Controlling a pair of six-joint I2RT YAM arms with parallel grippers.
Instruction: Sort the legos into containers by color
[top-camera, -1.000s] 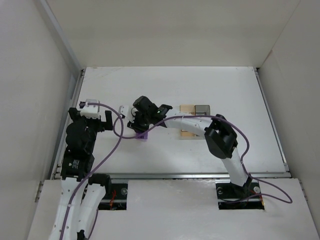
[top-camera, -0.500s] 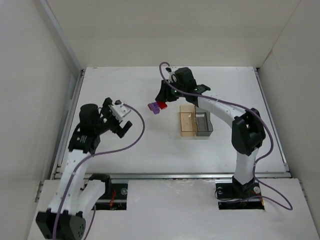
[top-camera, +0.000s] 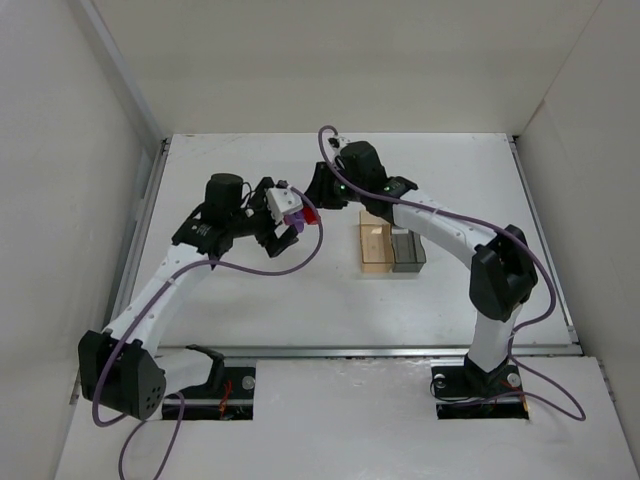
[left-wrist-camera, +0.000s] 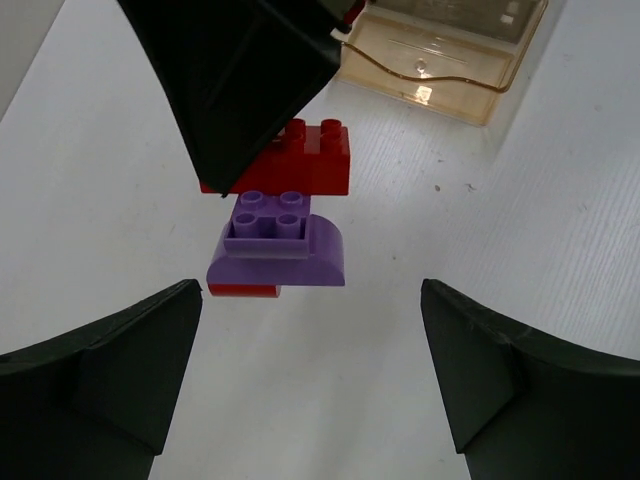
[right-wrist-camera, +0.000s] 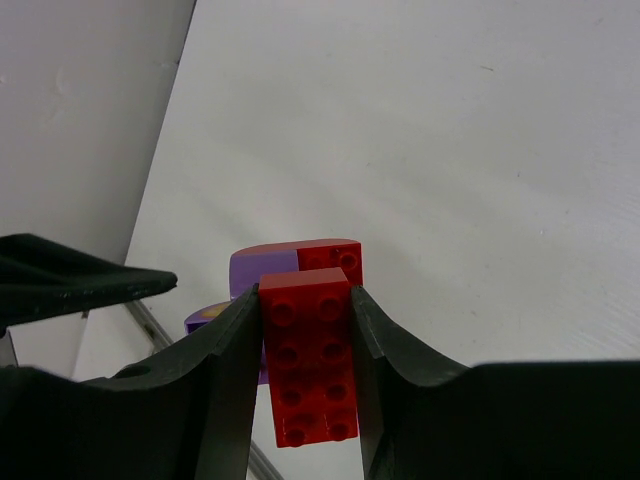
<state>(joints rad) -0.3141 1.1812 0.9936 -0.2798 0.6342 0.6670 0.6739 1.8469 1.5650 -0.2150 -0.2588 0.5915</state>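
My right gripper is shut on a red brick, gripping its long sides. In the top view this gripper is left of the containers. Just beyond it is a purple brick with a smaller red piece against it. In the left wrist view the purple brick is held up off the table with a red piece beneath it and the held red brick behind. My left gripper is open and empty, just short of the purple brick. The amber bin and the grey bin stand side by side.
The amber bin's corner shows at the top of the left wrist view. The two grippers are close together over the bricks. White walls enclose the table on the left, right and far sides.
The right gripper has gone from the near-left of the bins to the far-left, and the bricks are now held up there. The left arm has swung out rightward up to the bricks.
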